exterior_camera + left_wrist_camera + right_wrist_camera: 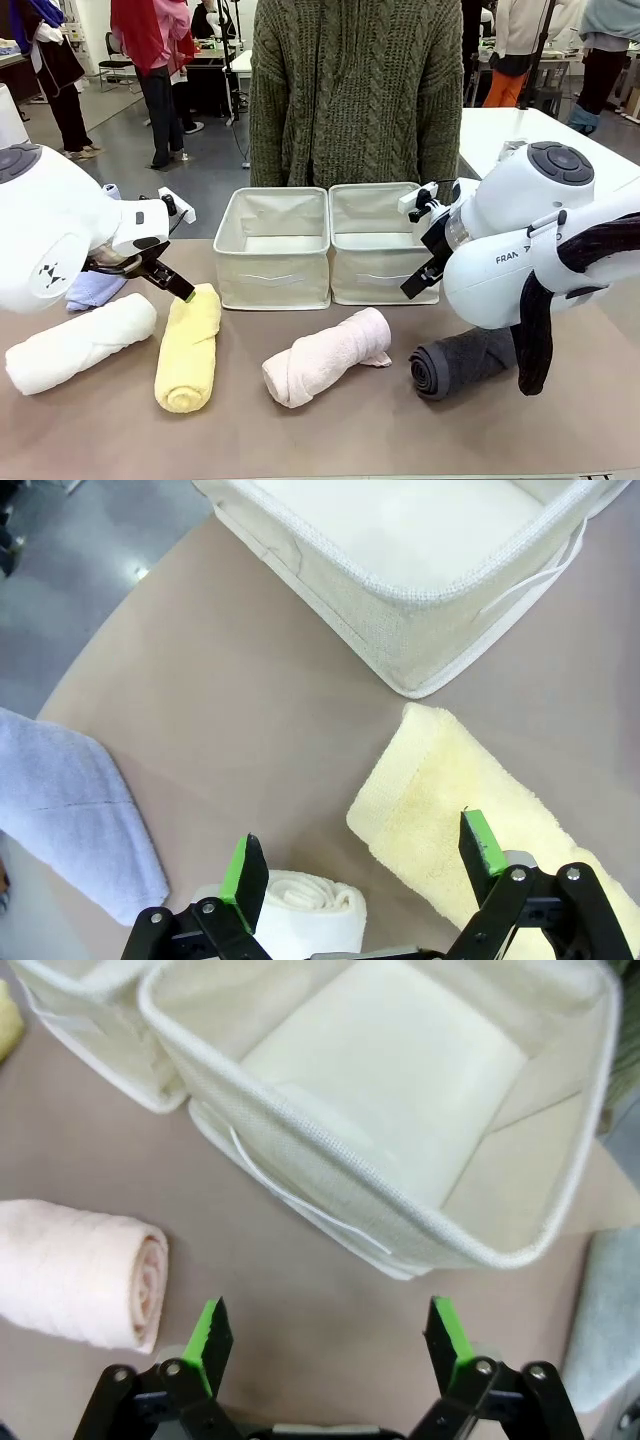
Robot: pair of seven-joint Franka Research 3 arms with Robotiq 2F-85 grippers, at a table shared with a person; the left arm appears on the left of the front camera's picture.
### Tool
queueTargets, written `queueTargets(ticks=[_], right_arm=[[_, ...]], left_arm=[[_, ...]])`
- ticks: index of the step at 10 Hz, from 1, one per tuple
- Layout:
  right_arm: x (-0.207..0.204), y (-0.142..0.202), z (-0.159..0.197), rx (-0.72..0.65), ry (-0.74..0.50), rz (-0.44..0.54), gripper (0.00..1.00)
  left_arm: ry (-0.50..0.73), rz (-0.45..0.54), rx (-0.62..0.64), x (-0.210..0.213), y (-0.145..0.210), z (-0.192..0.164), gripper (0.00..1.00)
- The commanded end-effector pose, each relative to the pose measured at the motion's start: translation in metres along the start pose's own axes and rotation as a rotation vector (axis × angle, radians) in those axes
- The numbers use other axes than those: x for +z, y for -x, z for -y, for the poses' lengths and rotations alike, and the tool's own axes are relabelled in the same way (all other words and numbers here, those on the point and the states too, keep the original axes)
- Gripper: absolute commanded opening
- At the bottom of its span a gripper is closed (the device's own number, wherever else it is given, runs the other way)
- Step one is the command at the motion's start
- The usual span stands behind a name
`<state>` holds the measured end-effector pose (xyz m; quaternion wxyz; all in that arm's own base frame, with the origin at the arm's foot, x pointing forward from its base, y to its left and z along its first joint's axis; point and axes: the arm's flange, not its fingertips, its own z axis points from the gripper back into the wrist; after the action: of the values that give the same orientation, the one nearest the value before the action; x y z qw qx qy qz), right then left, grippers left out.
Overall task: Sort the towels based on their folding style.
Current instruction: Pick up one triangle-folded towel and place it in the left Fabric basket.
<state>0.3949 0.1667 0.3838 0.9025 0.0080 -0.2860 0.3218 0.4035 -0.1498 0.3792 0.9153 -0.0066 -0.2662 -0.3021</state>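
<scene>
Your left claw (362,855) hangs wide and empty just off the near left corner of the left box (270,282). One finger is above the yellow roll (188,347), the other is by the end of the white roll (80,342), and that is your main risk. Drop straight down and you could pinch both rolls at once. You might also catch only the yellow roll's top edge, and soft terry held by one layer is likely to unwind and lose the very fold you sort by. The box walls look like stiff fabric, so a low carry could nudge the box away. Your right claw (328,1328) is also wide and empty. It sits above bare table in front of the right box (375,275), which touches the left box's right side. The yellow roll lies in front of the left box's near left corner, with the white roll farther left. The pink roll (325,357) lies in front of the left box toward the right, with a loose flap at its far end. The dark grey roll (455,362) is well to the right, partly under your right arm. The blue cone (95,288) sits left of the left box, and the grey-teal cone (610,1310) lies past the right box; the blue one shows its tip.
</scene>
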Motion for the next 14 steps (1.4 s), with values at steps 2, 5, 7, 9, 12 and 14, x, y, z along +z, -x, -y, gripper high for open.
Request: queueTargets(ticks=[2, 5, 7, 9, 12, 14], right_arm=[[0.119, -0.033, -0.004, -0.012, 0.015, -0.016, 1.0], [0.233, -0.073, -0.02, -0.032, 0.096, -0.059, 1.0], [0.284, -0.087, -0.031, -0.066, 0.129, -0.065, 1.0], [0.289, -0.075, -0.033, -0.039, 0.088, -0.029, 1.0], [0.289, -0.075, -0.033, -0.039, 0.088, -0.029, 1.0], [0.294, -0.078, -0.035, -0.05, 0.094, -0.044, 1.0]], left_arm=[[0.032, -0.069, -0.082, 0.102, -0.044, -0.017, 1.0], [0.037, -0.138, -0.162, 0.193, -0.098, -0.023, 1.0], [0.029, -0.132, -0.166, 0.241, -0.117, -0.017, 1.0], [0.031, -0.122, -0.155, 0.242, -0.106, -0.017, 1.0], [0.031, -0.122, -0.155, 0.242, -0.106, -0.017, 1.0], [0.028, -0.141, -0.156, 0.245, -0.109, -0.016, 1.0]])
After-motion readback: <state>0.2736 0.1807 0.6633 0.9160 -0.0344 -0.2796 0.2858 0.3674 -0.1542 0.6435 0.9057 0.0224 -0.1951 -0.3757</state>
